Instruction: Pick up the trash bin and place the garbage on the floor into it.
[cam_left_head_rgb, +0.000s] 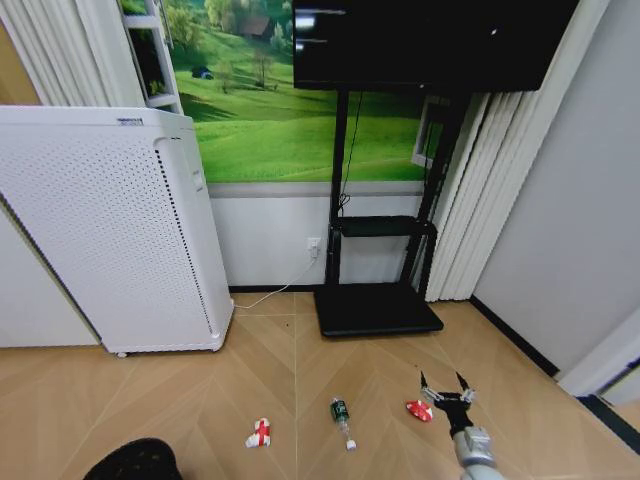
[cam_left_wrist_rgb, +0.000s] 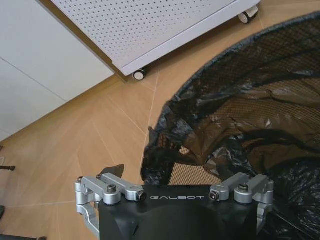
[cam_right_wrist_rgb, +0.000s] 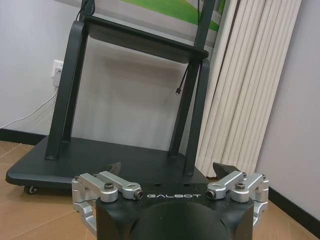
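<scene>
The trash bin (cam_left_head_rgb: 135, 460), black and round, shows at the bottom left edge of the head view; in the left wrist view its mesh wall and black liner (cam_left_wrist_rgb: 240, 115) are close up. My left gripper (cam_left_wrist_rgb: 167, 170) is open at the bin's rim, with one fingertip (cam_left_wrist_rgb: 115, 170) outside it and the other lost against the liner. The garbage lies on the wooden floor: a crumpled red-and-white wrapper (cam_left_head_rgb: 259, 432), a small clear bottle (cam_left_head_rgb: 342, 420) with a green label, and a red piece (cam_left_head_rgb: 419, 410). My right gripper (cam_left_head_rgb: 443, 383) hangs open just right of the red piece, holding nothing.
A tall white perforated appliance (cam_left_head_rgb: 110, 230) on casters stands at the left wall, its base (cam_left_wrist_rgb: 150, 30) near the bin. A black TV stand (cam_left_head_rgb: 378, 305) with a flat base (cam_right_wrist_rgb: 100, 160) stands ahead, and curtains (cam_left_head_rgb: 480, 200) hang to its right. A white cable runs along the skirting.
</scene>
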